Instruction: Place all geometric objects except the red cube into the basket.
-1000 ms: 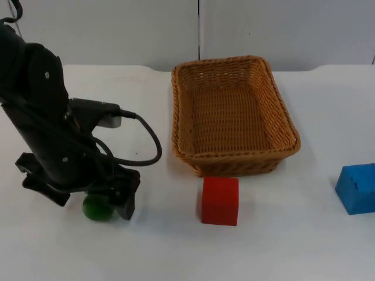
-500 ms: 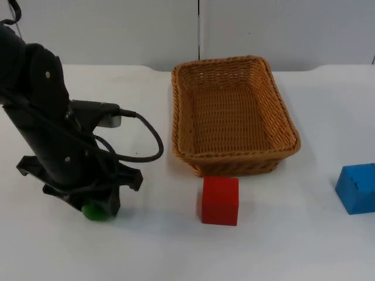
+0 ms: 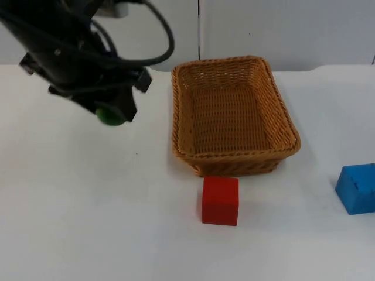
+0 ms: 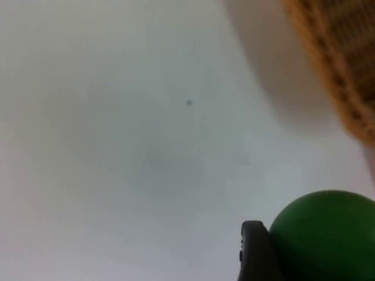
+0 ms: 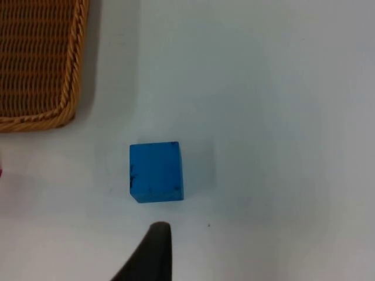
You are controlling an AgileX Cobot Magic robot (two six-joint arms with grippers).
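Observation:
My left gripper [image 3: 112,110] hangs above the table left of the basket, shut on a green ball [image 3: 108,116]. The ball [image 4: 326,233] sits against a black fingertip [image 4: 255,253] in the left wrist view. The wicker basket [image 3: 180,111] stands at the table's middle back with nothing inside. In front of it lies a red cube [image 3: 220,200]. A blue cube [image 3: 357,188] lies at the table's right edge. In the right wrist view that blue cube [image 5: 156,171] lies just beyond one black fingertip [image 5: 151,253] of my right gripper, which waits open above it.
The basket's rim [image 4: 343,70] is close beside the held ball. The basket's corner [image 5: 67,105] lies a short way from the blue cube. Bare white table spreads left of and in front of the basket.
My left gripper closed on the green ball, lifted it off the table's front left, and carried it back and to the right toward the basket. The right arm stayed still.

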